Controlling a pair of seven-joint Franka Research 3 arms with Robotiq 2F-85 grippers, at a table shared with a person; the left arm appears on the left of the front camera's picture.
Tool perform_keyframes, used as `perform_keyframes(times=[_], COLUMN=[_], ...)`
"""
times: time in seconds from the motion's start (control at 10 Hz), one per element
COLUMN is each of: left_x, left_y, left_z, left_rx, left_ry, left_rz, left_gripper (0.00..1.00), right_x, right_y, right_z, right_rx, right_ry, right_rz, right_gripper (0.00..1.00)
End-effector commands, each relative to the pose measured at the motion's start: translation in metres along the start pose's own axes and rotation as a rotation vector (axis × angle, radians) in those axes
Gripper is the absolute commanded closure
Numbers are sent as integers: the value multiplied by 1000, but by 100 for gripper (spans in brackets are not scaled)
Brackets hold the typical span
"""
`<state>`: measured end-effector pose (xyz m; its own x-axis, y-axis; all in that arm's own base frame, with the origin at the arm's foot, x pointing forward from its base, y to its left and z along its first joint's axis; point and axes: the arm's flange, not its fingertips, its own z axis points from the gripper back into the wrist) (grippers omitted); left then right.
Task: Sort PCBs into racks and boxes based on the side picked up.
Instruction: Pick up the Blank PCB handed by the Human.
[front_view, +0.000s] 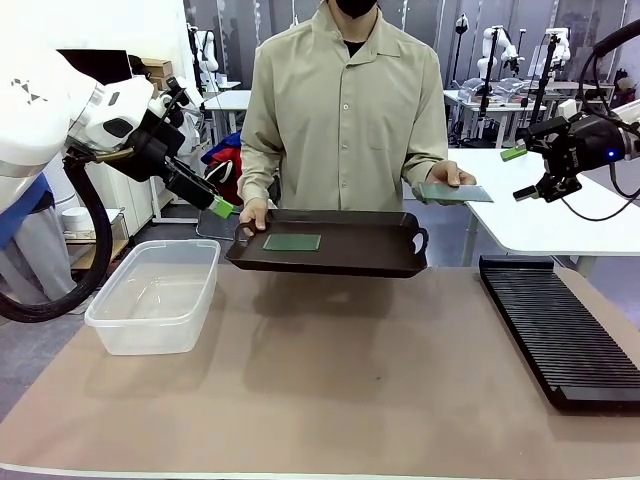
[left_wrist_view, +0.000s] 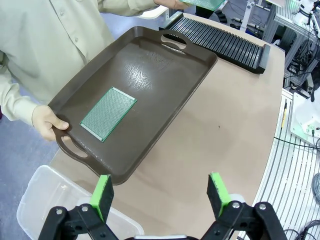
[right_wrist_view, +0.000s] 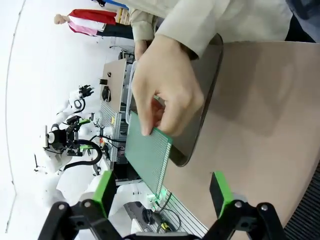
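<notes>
The clear plastic tub (front_view: 155, 295) is sitting on the table (front_view: 330, 380) at the left. The left gripper (front_view: 215, 197) is hovering over its far edge, jaws spread and empty. A person's hand (front_view: 253, 213) is gripping the handle of a dark brown tray (front_view: 330, 262), where one green PCB (front_view: 292, 242) is lying flat. The other hand (front_view: 450, 176) is pinching a second PCB (front_view: 455, 193), holding it near the right gripper (front_view: 520, 172), whose jaws are standing wide and empty. The black slotted rack (front_view: 555, 330) is lying at the right.
</notes>
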<state>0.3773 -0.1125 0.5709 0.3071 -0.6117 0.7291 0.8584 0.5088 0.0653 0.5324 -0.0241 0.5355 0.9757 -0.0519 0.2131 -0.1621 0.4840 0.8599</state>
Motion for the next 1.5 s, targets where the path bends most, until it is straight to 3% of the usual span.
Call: perform_keyframes(times=[0.0, 0.3, 0.9, 1.4], left_x=[-1, -1, -1, -1], left_y=[0, 0, 0, 0], left_z=[-1, -1, -1, -1], left_rx=[-5, -5, -5, -5], left_ry=[4, 4, 4, 4], left_rz=[-4, -4, -4, -4], left_gripper=[0, 0, 0, 0], right_x=[-1, 0, 1, 10], right_y=[5, 2, -27, -45], right_z=[2, 0, -21, -44], right_rx=[10, 1, 234, 341], right_ry=[3, 2, 126, 140], right_rz=[2, 4, -229, -121], right_gripper=[0, 0, 0, 0])
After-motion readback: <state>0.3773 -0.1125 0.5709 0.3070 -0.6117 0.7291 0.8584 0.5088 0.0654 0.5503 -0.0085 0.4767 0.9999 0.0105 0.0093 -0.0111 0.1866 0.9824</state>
